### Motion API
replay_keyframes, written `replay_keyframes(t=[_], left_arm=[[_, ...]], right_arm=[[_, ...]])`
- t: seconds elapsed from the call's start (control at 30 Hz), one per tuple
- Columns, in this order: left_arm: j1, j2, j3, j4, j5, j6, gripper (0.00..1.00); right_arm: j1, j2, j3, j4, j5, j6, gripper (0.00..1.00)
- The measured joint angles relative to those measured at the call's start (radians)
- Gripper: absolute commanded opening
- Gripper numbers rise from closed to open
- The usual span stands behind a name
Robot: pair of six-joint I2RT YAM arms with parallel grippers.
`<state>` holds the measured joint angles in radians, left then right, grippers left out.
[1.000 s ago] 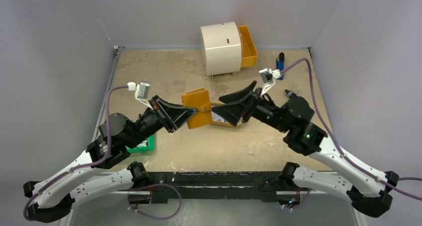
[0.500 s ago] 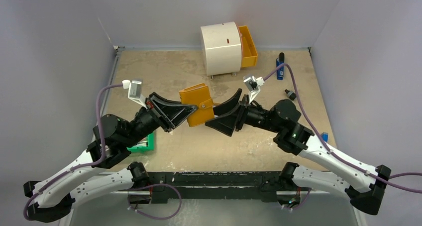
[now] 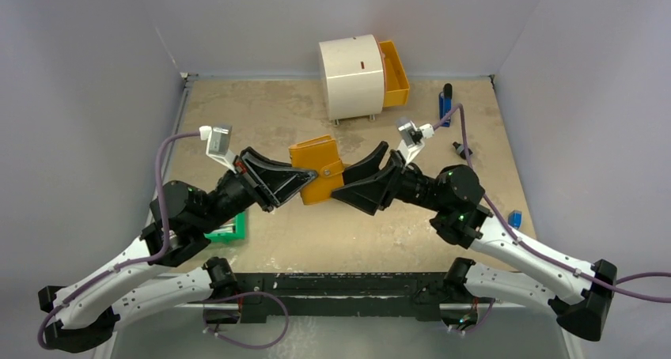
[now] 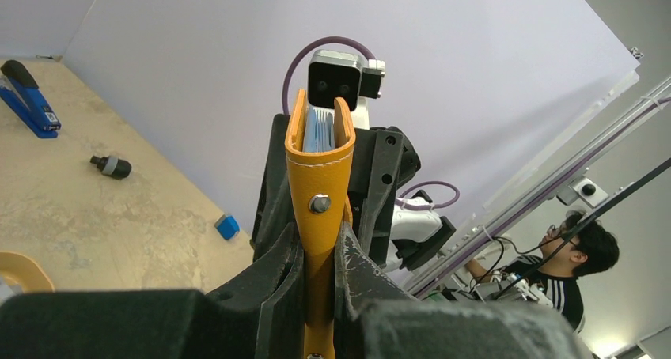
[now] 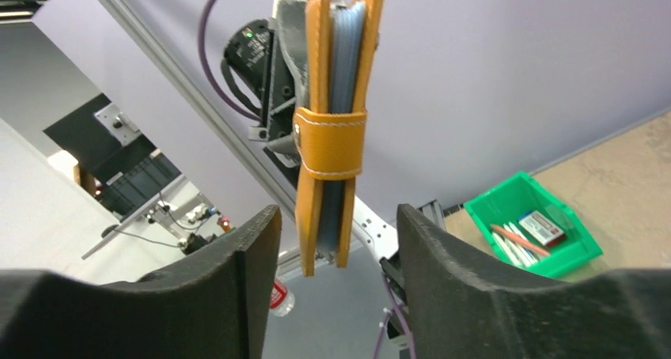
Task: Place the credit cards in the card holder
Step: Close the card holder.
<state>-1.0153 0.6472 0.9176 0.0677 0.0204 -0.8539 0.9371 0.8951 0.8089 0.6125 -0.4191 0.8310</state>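
Within orange card holder (image 5: 331, 141), pale-blue plastic sleeves

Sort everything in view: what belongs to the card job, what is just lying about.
Job: card holder, plastic sleeves tucked inside it, left gripper clamping it, right gripper open around it.
Lying about: white drawer unit, blue stapler, green bin, small black knob, small blue block.

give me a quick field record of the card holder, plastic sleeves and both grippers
card holder: orange, strap round it, held up in the air
plastic sleeves: pale blue edges showing between its flaps
left gripper: shut on card holder
right gripper: open, straddling card holder, no contact
also there: green bin, blue stapler
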Motion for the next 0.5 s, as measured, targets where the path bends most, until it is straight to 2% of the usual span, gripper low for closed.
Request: replay_keyframes(t=[0.1,0.3,0.33,0.37,0.47,0.5], left_arm=[[0.0,0.004,-0.008,0.014,0.01,-0.001,0.0],[0.0,0.024,-0.016,0.022,0.027,0.0,0.0],[0.0,0.026,-0.017,0.021,0.028,0.001,0.0],[0.0,0.026,-0.017,0.021,0.028,0.002,0.0],[0.0,0.022,-0.017,0.007,0.02,0.01,0.32],[-0.001,0.018,-0.016,-0.017,0.002,0.017,0.39]], right_arm=[[0.0,0.001,-0.011,0.051,0.002,0.014,0.47],[0.0,0.024,-0.016,0.099,0.003,0.036,0.05],[0.0,0.026,-0.018,0.101,0.004,0.048,0.0],[0.0,0.027,-0.018,0.101,0.004,0.048,0.0],[0.0,0.016,-0.018,0.067,0.013,0.045,0.0],[0.002,0.005,-0.017,0.026,0.027,0.035,0.0]])
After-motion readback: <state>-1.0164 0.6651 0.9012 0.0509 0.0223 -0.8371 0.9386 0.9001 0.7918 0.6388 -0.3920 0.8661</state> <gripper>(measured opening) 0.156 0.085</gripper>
